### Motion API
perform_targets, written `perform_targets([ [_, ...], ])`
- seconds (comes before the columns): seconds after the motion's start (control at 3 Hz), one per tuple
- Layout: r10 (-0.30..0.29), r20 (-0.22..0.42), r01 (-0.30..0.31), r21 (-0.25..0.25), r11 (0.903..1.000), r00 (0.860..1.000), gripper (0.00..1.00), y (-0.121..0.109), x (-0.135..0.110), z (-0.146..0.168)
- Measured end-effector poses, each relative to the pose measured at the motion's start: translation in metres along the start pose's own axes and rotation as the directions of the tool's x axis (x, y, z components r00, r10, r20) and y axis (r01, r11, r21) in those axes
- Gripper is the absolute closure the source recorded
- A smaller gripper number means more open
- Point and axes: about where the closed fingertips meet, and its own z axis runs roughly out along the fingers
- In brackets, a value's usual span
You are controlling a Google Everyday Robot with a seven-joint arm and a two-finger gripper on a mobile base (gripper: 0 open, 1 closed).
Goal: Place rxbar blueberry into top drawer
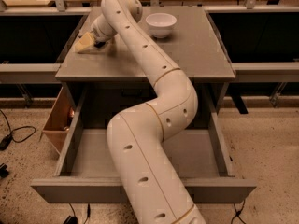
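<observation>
My gripper (86,44) is low over the left edge of the grey cabinet top (196,55), with my white arm reaching up and over from the front. A small dark piece, apparently the rxbar blueberry (100,44), shows right beside the gripper's tan tip; most of it is hidden by the wrist. The top drawer (140,190) is pulled wide open below, and its grey floor is partly covered by my arm.
A white bowl (160,24) stands at the back middle of the cabinet top. A tan wooden box (57,119) sits on the floor against the drawer's left side. Cables (16,135) lie on the floor at the left. Dark shelves flank the cabinet.
</observation>
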Motion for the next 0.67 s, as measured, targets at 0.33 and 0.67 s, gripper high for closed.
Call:
perform_targets([
  [0.33,0.005,-0.001,-0.005,-0.001,1.0000,1.000,0.19,0.0005,0.0004,0.0009],
  [0.67,0.005,-0.001,-0.005,-0.001,1.0000,1.000,0.42,0.0006,0.0005,0.0010],
])
